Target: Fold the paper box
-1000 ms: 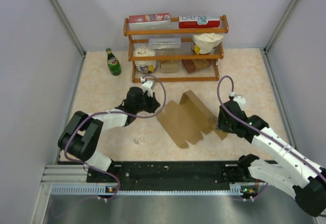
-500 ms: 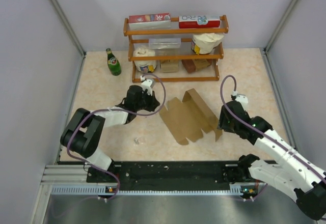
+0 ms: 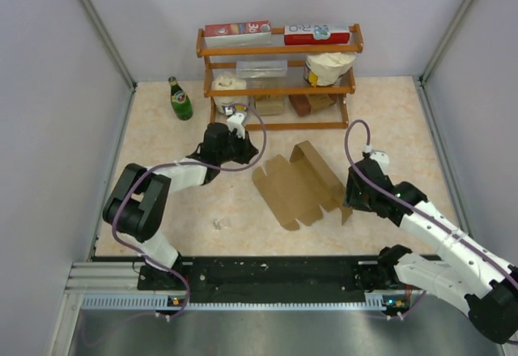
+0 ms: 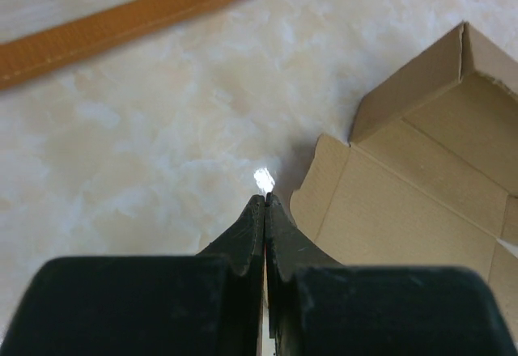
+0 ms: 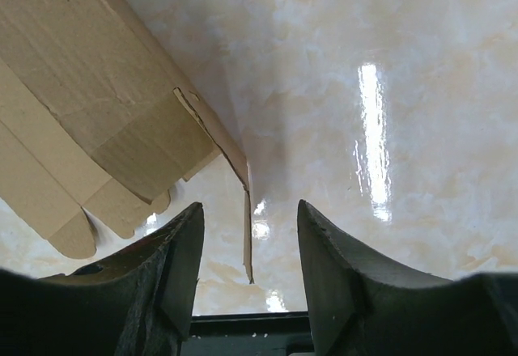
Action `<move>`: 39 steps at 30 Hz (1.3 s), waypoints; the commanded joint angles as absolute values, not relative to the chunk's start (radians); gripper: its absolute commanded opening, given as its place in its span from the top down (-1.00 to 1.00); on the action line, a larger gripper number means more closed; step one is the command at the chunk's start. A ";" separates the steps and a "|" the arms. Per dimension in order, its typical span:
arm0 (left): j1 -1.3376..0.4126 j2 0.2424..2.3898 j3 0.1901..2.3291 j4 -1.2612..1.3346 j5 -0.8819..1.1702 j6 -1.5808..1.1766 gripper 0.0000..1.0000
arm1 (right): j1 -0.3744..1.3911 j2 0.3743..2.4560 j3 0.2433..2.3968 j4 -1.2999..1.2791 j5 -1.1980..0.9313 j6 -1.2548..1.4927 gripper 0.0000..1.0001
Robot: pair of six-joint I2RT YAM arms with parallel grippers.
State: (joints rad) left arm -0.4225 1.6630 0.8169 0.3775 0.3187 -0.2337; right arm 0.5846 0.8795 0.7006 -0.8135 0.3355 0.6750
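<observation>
From my station, the paper box (image 3: 298,188) lies mid-counter (image 3: 162,154) between the two arms, mostly a flat sheet with its inside face up. One panel along the far right side stands up from the fold, and the small tabs on the near right edge point toward the right arm.

The left end effector (image 4: 265,204) is closed, the two fingers pressed tip to tip with nothing between them. It sits low over bare counter just beside the sheet's left corner, not touching the cardboard as far as its wrist view shows. I judge that closed, it works as a blunt pusher or a stop that could keep the sheet from sliding.

The right end effector (image 5: 247,247) is about half open and holds nothing. Its wrist view shows a thin raised edge of cardboard between the two fingers, clear of both. That placement reads to me as lining up to pinch this flap, and the half-open spread leaves room on either side of it.

I'd put the fold at an early stage: no walls are locked and the tabs are loose. The flap is thin and springy, so closing off-centre could crease it or nudge the whole sheet left.
</observation>
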 commanded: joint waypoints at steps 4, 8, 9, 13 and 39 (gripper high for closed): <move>-0.391 1.775 0.983 0.387 0.376 -0.229 1.00 | 0.575 0.917 0.638 -0.720 0.288 0.713 0.24; -0.391 1.864 1.072 0.365 0.434 -0.235 1.00 | 0.575 0.926 0.609 -0.681 0.290 0.724 0.49; -0.391 1.873 1.084 0.368 0.440 -0.239 1.00 | 0.575 0.930 0.604 -0.670 0.290 0.723 0.53; -0.393 1.914 1.107 0.370 0.465 -0.249 1.00 | 0.575 0.959 0.604 -0.640 0.296 0.692 0.79; -0.400 1.859 0.879 0.456 0.479 -0.305 1.00 | 0.557 1.299 0.848 -0.364 0.284 0.161 1.00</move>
State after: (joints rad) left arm -0.3923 1.9236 0.9356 0.3893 0.4660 -0.2718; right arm 0.5728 1.2400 0.7631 -0.4484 0.3111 0.2630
